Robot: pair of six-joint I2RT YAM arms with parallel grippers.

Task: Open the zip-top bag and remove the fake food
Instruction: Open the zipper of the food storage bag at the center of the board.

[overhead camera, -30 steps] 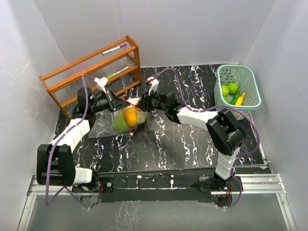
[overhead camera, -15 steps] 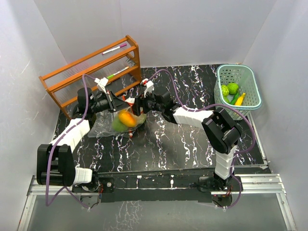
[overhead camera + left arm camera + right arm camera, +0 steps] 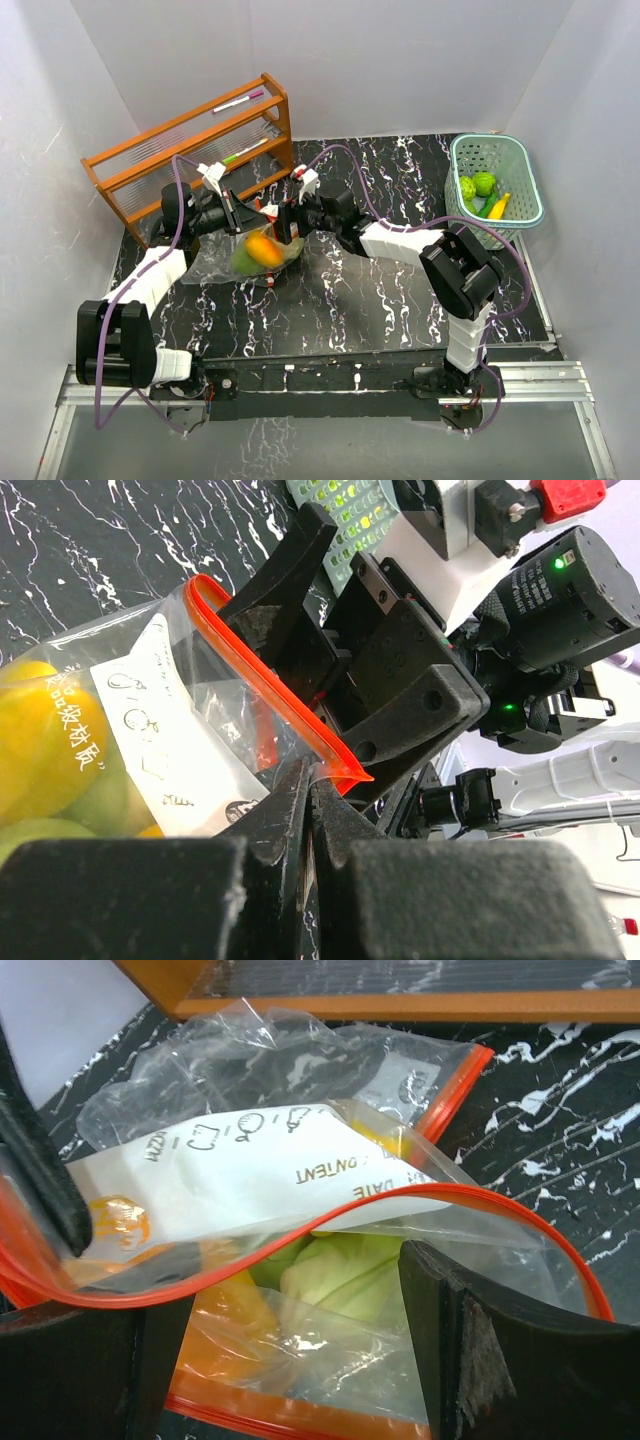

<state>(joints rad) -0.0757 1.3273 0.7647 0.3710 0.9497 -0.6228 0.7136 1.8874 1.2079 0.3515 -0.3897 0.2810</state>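
Left gripper (image 3: 305,785) is clenched on the bag (image 3: 212,266) at its rim, just below the red zip strip (image 3: 270,685). Right gripper (image 3: 290,1290) is released, jaws spread wide, pushed into the open mouth, with the strip draped across both fingers. Nothing is seen pinched by it.

The bag is held at 9 o'clock on the desk (image 3: 380,310), long axis roughly 9-to-3, mouth toward 3. The food (image 3: 258,250) inside lies dead ahead of the right gripper, toward 9: a green piece (image 3: 335,1270) between its fingers and an orange one beside it. The right arm is judged the free one for the pick.

Basket (image 3: 490,140) at 2 o'clock holds green pieces and a banana (image 3: 499,206). A rack (image 3: 180,150) is seen at 10.
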